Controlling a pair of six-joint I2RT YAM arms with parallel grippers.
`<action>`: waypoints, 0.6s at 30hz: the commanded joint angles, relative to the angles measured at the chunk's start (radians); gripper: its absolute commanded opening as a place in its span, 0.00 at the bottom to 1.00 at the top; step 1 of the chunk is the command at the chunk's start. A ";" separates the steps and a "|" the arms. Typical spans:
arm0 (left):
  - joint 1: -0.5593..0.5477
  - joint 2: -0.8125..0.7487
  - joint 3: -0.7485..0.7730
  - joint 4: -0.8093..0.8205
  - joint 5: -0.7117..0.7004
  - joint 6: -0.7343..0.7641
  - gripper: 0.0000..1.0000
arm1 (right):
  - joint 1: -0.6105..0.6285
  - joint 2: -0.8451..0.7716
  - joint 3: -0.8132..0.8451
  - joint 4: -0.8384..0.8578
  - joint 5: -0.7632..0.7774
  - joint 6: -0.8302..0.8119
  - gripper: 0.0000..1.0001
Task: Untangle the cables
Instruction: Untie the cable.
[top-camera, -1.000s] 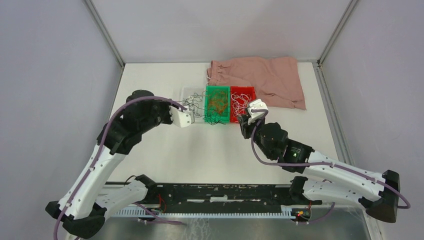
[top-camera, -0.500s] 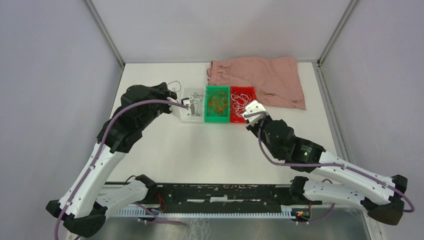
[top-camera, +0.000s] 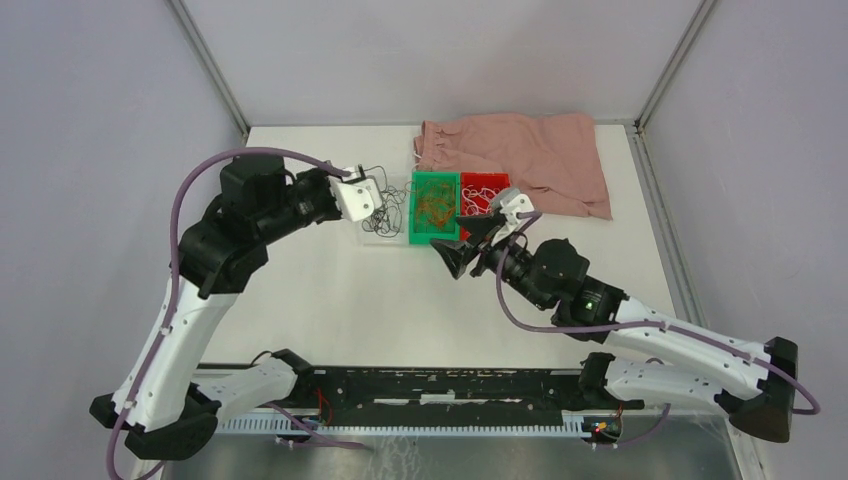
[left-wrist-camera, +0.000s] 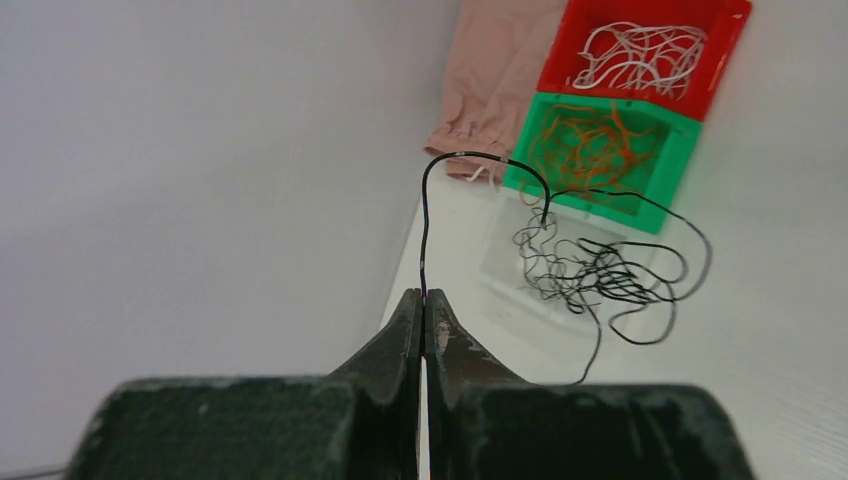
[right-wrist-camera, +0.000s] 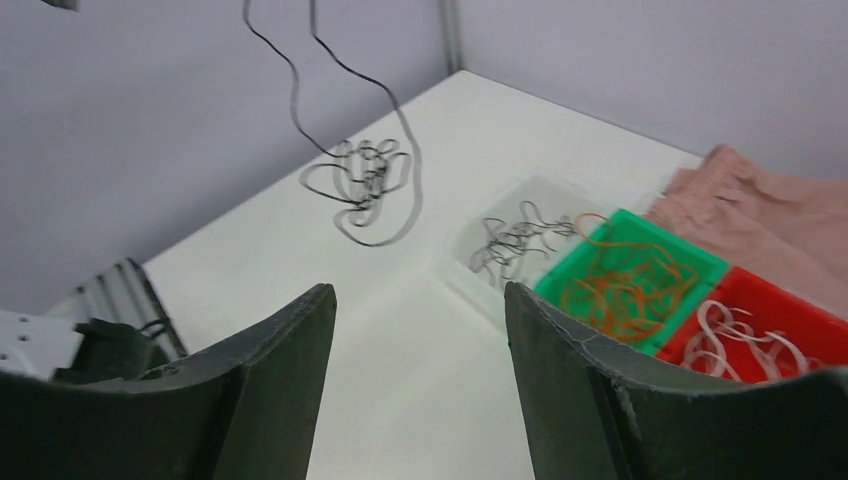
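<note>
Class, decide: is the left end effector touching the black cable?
Touching. The left wrist view shows the left end effector pinched shut on the black cable.

The black cables (left-wrist-camera: 600, 275) show dark against a clear, colourless tray (left-wrist-camera: 510, 270). The orange-brown cables (left-wrist-camera: 590, 140) sit in a bright green tray (left-wrist-camera: 665, 165), and the white cables (left-wrist-camera: 645, 55) in a red tray (left-wrist-camera: 640, 105). The cloth (top-camera: 540, 160) is plain dusty pink. The table (top-camera: 400, 300) is white and the walls (top-camera: 100, 150) pale grey. The arms (top-camera: 190, 330) are white with black joints, their hoses (top-camera: 250, 155) purple.

Top view looks down from behind; both wrist views face the green bin (left-wrist-camera: 600, 208).
</note>
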 joint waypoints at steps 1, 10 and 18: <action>-0.001 0.029 0.083 -0.065 0.142 -0.212 0.03 | 0.017 0.069 0.031 0.234 -0.135 0.149 0.70; -0.002 0.048 0.098 -0.102 0.212 -0.308 0.03 | 0.056 0.178 0.093 0.345 -0.080 0.169 0.74; -0.001 0.069 0.146 -0.106 0.287 -0.403 0.03 | 0.055 0.316 0.159 0.426 -0.104 0.300 0.53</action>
